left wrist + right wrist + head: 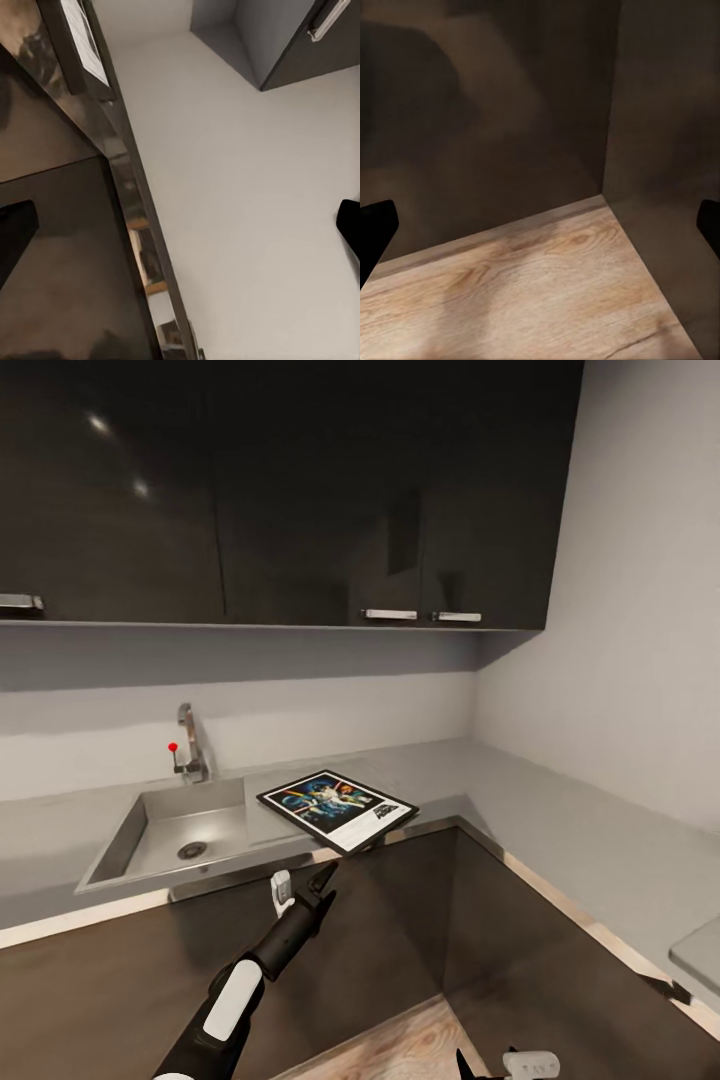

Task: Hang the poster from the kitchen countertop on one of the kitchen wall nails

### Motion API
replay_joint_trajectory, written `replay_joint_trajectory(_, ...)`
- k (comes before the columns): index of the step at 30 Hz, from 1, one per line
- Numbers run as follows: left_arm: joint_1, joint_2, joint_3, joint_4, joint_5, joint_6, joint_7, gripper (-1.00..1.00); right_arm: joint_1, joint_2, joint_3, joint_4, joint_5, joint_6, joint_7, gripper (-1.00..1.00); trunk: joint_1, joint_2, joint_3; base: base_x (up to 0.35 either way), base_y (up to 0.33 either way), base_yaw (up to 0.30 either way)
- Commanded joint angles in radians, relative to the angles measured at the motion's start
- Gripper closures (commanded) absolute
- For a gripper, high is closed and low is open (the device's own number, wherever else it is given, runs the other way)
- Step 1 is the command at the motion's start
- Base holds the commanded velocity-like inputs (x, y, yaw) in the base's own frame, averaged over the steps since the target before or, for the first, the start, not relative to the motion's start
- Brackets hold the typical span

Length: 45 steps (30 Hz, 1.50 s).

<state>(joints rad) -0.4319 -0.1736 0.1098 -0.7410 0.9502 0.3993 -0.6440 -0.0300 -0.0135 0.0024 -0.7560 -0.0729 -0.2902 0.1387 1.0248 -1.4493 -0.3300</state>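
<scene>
grey kitchen countertop (560, 800), steel sink (170, 835), poster (337, 810)

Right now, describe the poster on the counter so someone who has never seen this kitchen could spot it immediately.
Find the steel sink set in the pale grey kitchen countertop. Just to its right, at the counter's front edge, lies the poster, flat with one corner overhanging. Its black frame, white border and dark blue artwork make it the one colourful thing there.

Matt pale grey kitchen countertop (560, 810), brushed steel sink (170, 830) inset in it, glossy dark cabinet fronts (400, 920) below the countertop, grainy wood floor (532, 292), black-framed smooth poster (337, 810).
</scene>
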Motion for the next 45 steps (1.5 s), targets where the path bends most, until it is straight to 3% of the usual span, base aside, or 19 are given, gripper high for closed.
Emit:
replay_joint_trajectory(1,-0.001,-0.001,0.004,0.001,0.005,0.009,-0.002,-1.0,-0.001,0.0,0.0,0.001,-0.008,-0.003,0.006,-1.0,0.0,-0.001,-0.001,0.018,-0.006,0.0)
replay_joint_trajectory(16,-0.001,-0.001,0.009,0.002,0.006,0.009,-0.002,-1.0,-0.001,0.0,0.001,0.003,-0.007,-0.003,0.005,-1.0,0.0,-0.001,-0.001,0.105,-0.001,0.0)
replay_joint_trajectory(22,-0.001,-0.001,0.012,0.003,0.022,0.008,-0.001,-1.0,-0.001,0.0,0.001,0.011,-0.007,-0.003,0.005,-1.0,0.0,-0.001,-0.001,0.014,0.0,0.0)
replay_joint_trajectory(27,-0.001,-0.001,0.007,0.068,0.028,0.002,0.0,-1.0,-0.001,0.0,0.002,0.022,-0.007,-0.003,0.004,-1.0,0.0,-0.001,-0.001,0.042,0.0,0.0)
replay_joint_trajectory(45,-0.001,-0.001,0.007,0.075,0.028,0.0,0.0,-1.0,-0.001,0.0,0.002,0.026,-0.007,-0.003,0.004,-1.0,0.0,-0.001,-0.001,0.064,0.0,0.0)
